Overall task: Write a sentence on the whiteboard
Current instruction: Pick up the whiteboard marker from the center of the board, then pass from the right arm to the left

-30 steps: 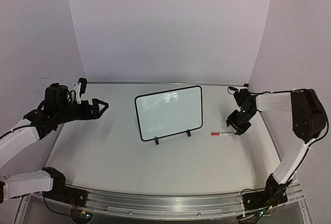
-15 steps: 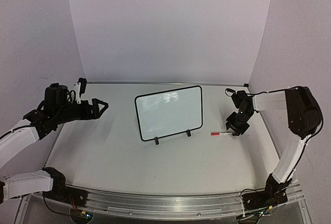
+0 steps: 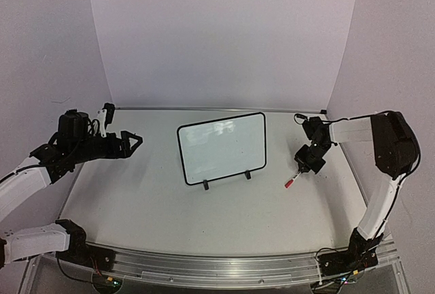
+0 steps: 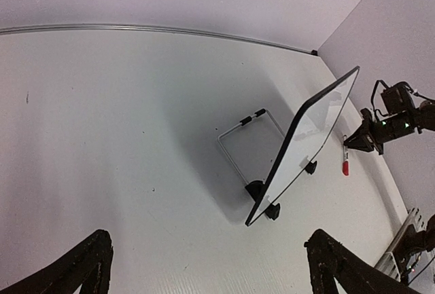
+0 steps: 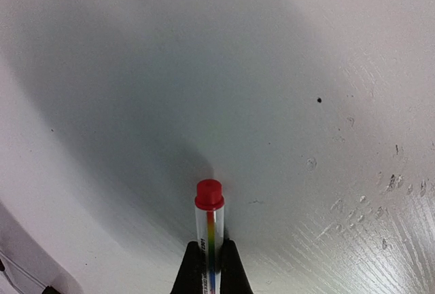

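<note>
The whiteboard (image 3: pixel 222 147) stands upright on two black clip feet at the table's middle; its face is blank, with no sentence showing. It appears edge-on in the left wrist view (image 4: pixel 306 141). My right gripper (image 3: pixel 304 167) is shut on a red-capped marker (image 3: pixel 291 181), which slants down-left from the fingers with its cap near the table. In the right wrist view the marker (image 5: pixel 209 229) sticks out between the fingertips (image 5: pixel 193 270). My left gripper (image 3: pixel 136 140) is open and empty, held above the table left of the board.
A thin wire stand (image 4: pixel 239 146) props the board from behind. Purple walls close the back and sides. A metal rail (image 3: pixel 204 263) runs along the table's near edge.
The marker lay flat on the table right of the board; now my right gripper has closed on it and tilted it, cap end swung down-left. The left arm has not moved.
</note>
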Motion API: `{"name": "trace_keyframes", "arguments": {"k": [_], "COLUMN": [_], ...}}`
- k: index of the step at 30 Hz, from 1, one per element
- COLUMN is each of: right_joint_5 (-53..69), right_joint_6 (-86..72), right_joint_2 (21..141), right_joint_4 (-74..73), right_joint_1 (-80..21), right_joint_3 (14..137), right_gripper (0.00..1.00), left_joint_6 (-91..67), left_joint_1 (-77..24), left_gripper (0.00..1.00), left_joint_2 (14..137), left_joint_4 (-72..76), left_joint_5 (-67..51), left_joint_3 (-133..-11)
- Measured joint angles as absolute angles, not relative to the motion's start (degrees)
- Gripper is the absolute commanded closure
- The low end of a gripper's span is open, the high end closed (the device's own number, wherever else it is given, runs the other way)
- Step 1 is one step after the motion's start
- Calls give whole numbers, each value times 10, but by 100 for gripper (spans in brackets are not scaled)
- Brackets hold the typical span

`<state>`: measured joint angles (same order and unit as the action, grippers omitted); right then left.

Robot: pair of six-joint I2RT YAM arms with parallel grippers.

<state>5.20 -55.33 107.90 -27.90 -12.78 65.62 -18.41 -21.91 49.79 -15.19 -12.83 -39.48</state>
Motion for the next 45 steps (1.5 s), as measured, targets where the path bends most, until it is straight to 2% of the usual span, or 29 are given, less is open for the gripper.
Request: {"name": "trace_keyframes", "arguments": {"k": [6,13,22,30,38,41,45], "right_joint_5": [71,138,152,148,130,127,124], "right_joint_6": [-549,-533,-494,-513,-522,-521,-521], "right_joint_2": [1063,878,704,685,698,716,727], "right_joint_4": [-263,-144,41,163,236,244,248], "right_joint_1": [-128,-140,-271,-348,-433,-449,-460], "right_joint_3": [643,545,521,508,512,521,524], "right_gripper": [100,100,100,100,100,100,100], "left_joint_6": [-176,-195,-248,-289,-327,-343,-364], "left_joint_1": [-219,-241,-354,-472,-555,-559,-559], "left_gripper": [2,2,3,3,16,30,37], "left_joint_2": [494,501,566,645,756,788,809], "left_joint_4": [-162,-166,-86,-2,92,122,163], "left_joint_5": [-189,-251,-273,-254,-249,-250,-254], "left_joint_3": [-405,-477,-525,-534,-558,-569,-576]}}
